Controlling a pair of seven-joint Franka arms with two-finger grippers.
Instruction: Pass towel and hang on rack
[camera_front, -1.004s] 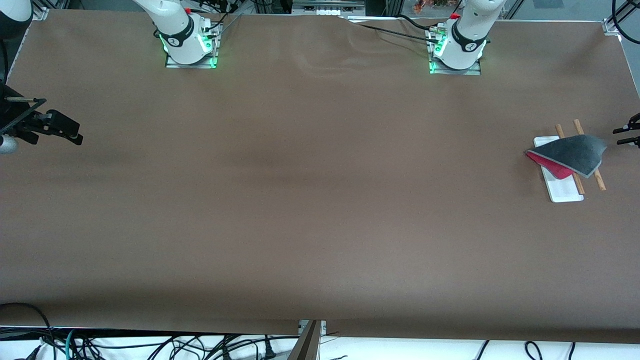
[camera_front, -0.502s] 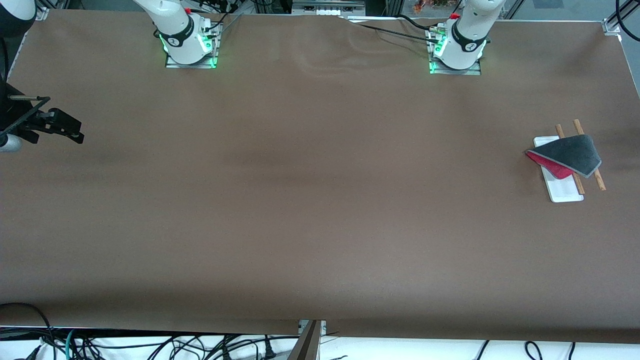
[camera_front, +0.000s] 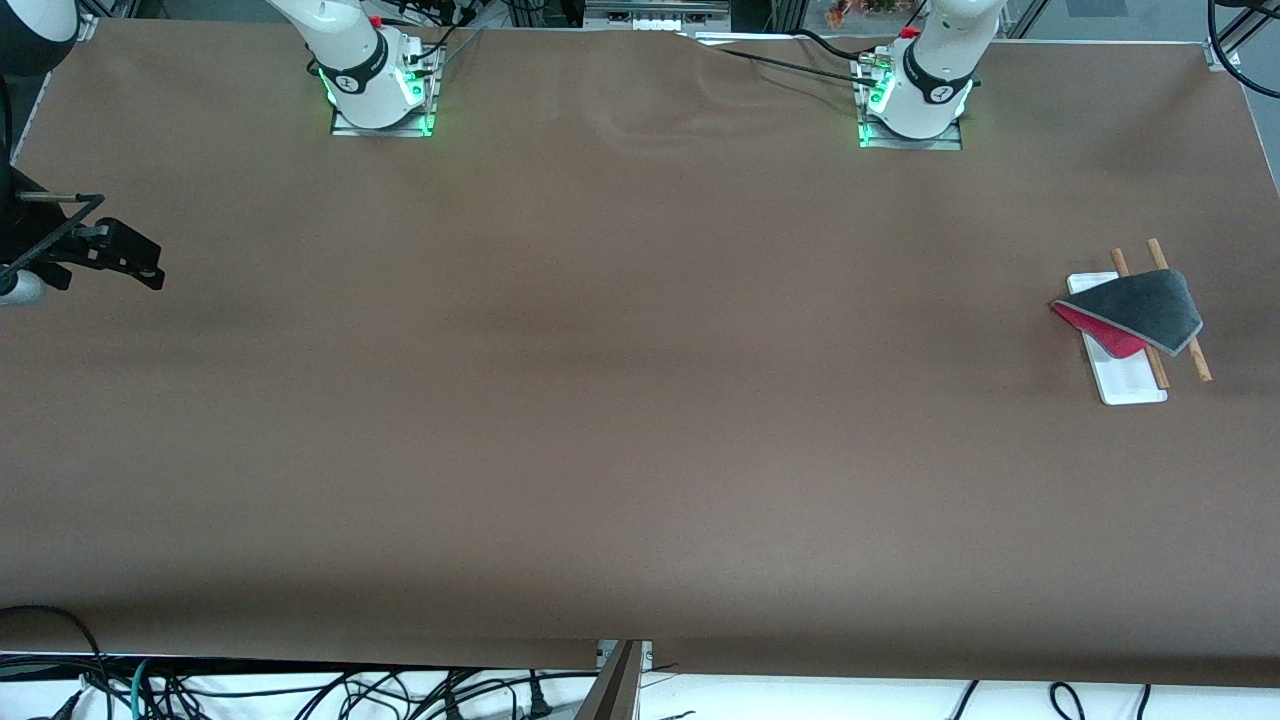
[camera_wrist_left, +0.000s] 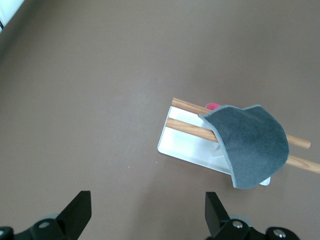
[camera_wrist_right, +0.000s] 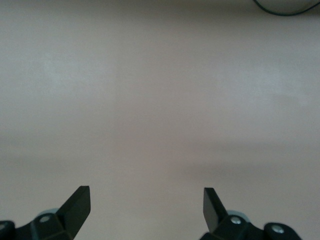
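The towel (camera_front: 1145, 308) hangs draped over the rack's two wooden rods (camera_front: 1200, 362), dark grey side up, with a red-pink fold showing at its edge. The rack's white base (camera_front: 1132, 385) sits at the left arm's end of the table. In the left wrist view the towel (camera_wrist_left: 252, 147) covers the rods (camera_wrist_left: 187, 106) above the base (camera_wrist_left: 182, 146). My left gripper (camera_wrist_left: 147, 212) is open and empty over bare table beside the rack. It is outside the front view. My right gripper (camera_front: 150, 268) waits at the right arm's end, open (camera_wrist_right: 145, 207) over bare table.
The brown table cover (camera_front: 620, 400) has slight wrinkles near the arm bases (camera_front: 380, 95). Cables (camera_front: 300, 690) hang below the table edge nearest the front camera.
My left gripper let go of the towel's corner and pulled away out of the front view. The stretched corner dropped back onto the rods. The right arm has hardly moved.
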